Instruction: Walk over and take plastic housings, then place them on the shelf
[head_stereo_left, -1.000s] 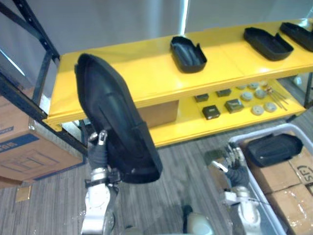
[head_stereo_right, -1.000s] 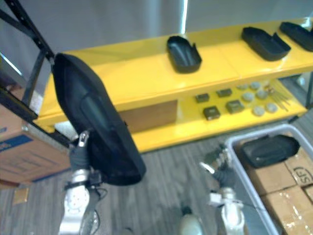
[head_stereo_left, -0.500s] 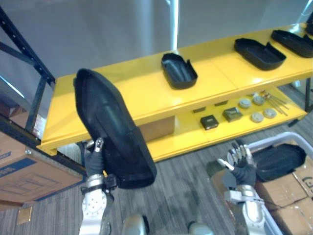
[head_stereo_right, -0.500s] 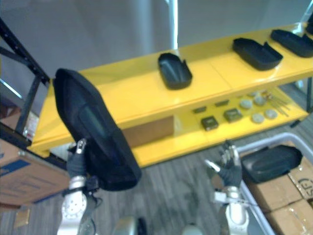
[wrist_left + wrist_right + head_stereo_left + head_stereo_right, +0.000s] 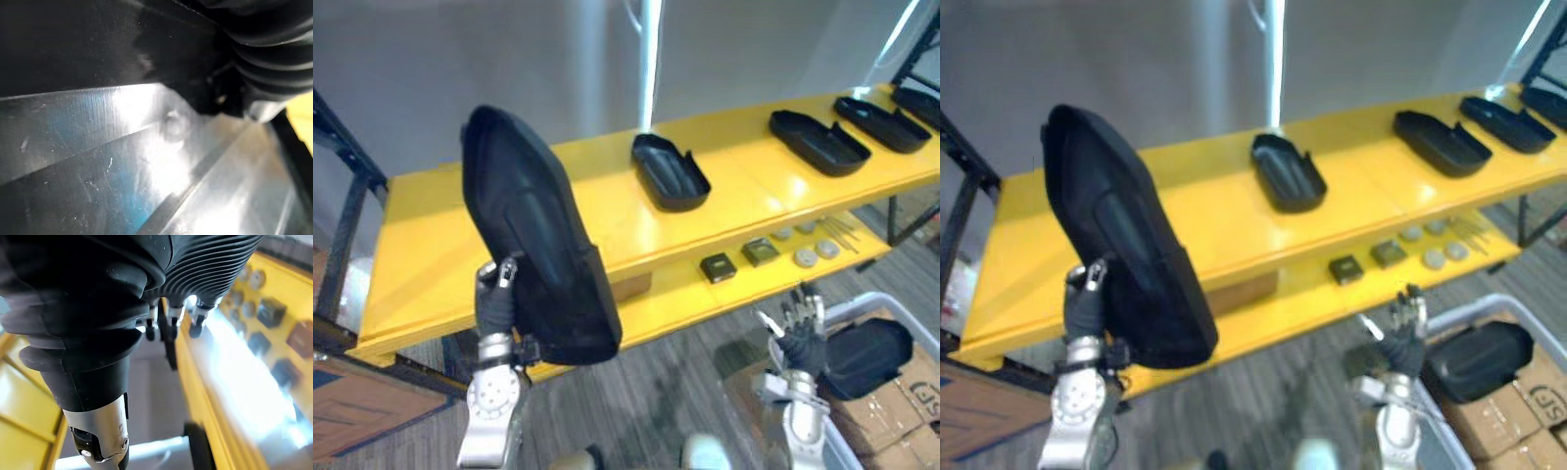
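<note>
Left eye view: nearest, the left hand [image 5: 496,299] is closed on the lower edge of a large black housing [image 5: 533,245], thumb against its face. It holds the housing up at a tilt, top leaning to the robot's left, in front of the shelf [image 5: 411,255]. In the left wrist view the housing's glossy surface lies right against the hand. The right hand [image 5: 800,338] hangs low at the right, fingers straight and spread, holding nothing. Just beside it a second housing [image 5: 867,352] lies in a grey bin [image 5: 881,297], with cardboard boxes [image 5: 901,397] next to it. Beyond, the yellow shelf's lower tier carries small dark blocks [image 5: 717,267] and grey discs [image 5: 805,257]. Its top tier carries a third housing [image 5: 671,174] mid-shelf, hollow side up, and more housings [image 5: 818,142] apart to its right.
</note>
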{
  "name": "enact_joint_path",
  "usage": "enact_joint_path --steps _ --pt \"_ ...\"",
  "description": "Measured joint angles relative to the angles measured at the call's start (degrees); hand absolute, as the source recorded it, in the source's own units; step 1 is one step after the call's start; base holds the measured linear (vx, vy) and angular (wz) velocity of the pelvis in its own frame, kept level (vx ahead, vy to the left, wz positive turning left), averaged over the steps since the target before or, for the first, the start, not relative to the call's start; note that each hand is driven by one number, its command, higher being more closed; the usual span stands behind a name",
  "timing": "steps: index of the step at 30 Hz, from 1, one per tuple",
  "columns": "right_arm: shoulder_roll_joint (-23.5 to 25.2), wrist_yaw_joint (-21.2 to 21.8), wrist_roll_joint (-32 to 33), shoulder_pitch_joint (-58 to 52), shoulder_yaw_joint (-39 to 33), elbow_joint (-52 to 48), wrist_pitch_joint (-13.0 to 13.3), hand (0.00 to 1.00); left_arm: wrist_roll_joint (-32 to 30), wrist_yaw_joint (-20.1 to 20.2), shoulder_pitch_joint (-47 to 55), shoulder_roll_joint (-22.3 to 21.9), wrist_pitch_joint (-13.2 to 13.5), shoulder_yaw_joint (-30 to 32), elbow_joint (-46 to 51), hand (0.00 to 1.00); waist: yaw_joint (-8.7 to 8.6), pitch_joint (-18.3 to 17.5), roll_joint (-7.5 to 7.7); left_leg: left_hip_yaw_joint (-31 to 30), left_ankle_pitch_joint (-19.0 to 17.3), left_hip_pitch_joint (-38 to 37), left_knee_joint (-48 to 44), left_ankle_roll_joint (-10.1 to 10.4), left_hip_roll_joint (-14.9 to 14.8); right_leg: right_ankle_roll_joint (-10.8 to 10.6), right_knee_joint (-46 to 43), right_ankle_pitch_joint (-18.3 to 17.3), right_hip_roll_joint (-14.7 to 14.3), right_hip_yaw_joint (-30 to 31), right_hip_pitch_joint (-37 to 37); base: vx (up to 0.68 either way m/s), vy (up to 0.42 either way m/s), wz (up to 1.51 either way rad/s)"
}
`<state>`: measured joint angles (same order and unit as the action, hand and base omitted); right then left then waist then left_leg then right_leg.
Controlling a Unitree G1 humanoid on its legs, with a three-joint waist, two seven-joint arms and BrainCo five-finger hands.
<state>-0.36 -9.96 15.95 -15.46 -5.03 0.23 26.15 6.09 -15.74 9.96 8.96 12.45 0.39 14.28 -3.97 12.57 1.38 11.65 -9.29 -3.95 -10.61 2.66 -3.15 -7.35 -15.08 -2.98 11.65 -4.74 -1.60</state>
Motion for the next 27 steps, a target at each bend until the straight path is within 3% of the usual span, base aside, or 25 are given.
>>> enact_joint_path --steps 4,6,11,14,17,21,25,27 --pt "-0.96 -2.0 -1.18 0.51 -1.31 -0.11 -0.82 0.0 0.01 -0.17 -0.81 -2.0 -3.14 -1.76 0.0 1.0 -0.2 -1.88 -3.66 0.16 1.57 0.71 3.02 2.64 -3.05 0.89 7.03 1.26 -3.68 -1.75 0.95 0.12 -0.151 -0.01" --pt "-1.05 -3.07 -1.43 0.48 -2.22 -0.08 -1.57 0.0 0.02 -0.32 -1.53 -2.61 -4.06 -1.5 0.01 1.0 -0.09 -1.92 -3.75 0.14 2.23 -0.28 4.21 3.29 -3.73 1.19 7.67 1.47 -4.53 -1.79 1.79 0.13 -0.098 0.02" --pt "-0.56 -10.33 -3.93 -0.31 -4.92 -0.07 -2.07 0.0 0.08 -1.69 -2.41 -2.65 -7.95 -0.97 0.01 1.0 -0.12 -2.05 -3.17 1.07 2.44 -2.45 6.2 3.31 -3.62 1.05 9.15 1.68 -4.7 -1.55 3.35 0.08 -0.005 -0.05" --pt "0.06 -12.63 -4.92 -2.63 -6.19 0.86 -4.07 0.0 0.06 -3.11 -3.49 -1.97 -11.26 0.29 0.0 1.0 -0.22 -2.46 -2.85 1.41 2.53 -3.17 6.78 3.18 -3.05 0.82 9.82 1.85 -4.33 -1.43 3.98 0.04 0.028 -0.01" --pt "0.3 -11.26 -5.08 -4.93 -6.09 5.0 -6.49 0.0 0.64 -3.68 -8.38 2.25 -16.19 2.15 -3.09 1.0 -0.31 -2.62 -2.62 1.55 2.67 -3.74 7.1 3.01 -2.98 0.82 9.85 1.85 -4.28 -1.33 4.39 0.0 0.0 0.0" --pt "0.17 -8.67 -6.12 -6.68 -5.55 16.05 -9.85 0.0 3.0 -4.39 -17.7 8.31 -22.87 4.77 -17.0 1.0 -1.62 -4.63 -3.21 3.44 2.95 -4.5 8.03 3.05 -3.21 0.91 10.97 2.04 -4.69 0.02 4.77 -0.03 -0.006 -0.15" --pt "-0.16 -8.83 -5.43 -9.09 -5.61 25.62 -12.78 0.0 4.35 -4.06 -26.59 14.4 -27.98 5.81 -32.15 1.0 -3.73 -5.5 -3.89 4.62 3.91 -5.19 9.8 3.23 -3.38 1.2 12.13 3.03 -4.91 0.59 4.71 -0.04 -0.005 -0.15" --pt "-0.35 -8.87 -5.39 -10.29 -5.57 27.52 -13.33 0.0 4.46 -3.66 -29.0 16.2 -28.74 5.75 -35.45 1.0 -4.47 -5.5 -3.84 4.88 4.24 -5.48 10.28 3.23 -3.34 1.18 12.22 3.29 -4.98 0.79 4.66 -0.03 -0.009 -0.13"
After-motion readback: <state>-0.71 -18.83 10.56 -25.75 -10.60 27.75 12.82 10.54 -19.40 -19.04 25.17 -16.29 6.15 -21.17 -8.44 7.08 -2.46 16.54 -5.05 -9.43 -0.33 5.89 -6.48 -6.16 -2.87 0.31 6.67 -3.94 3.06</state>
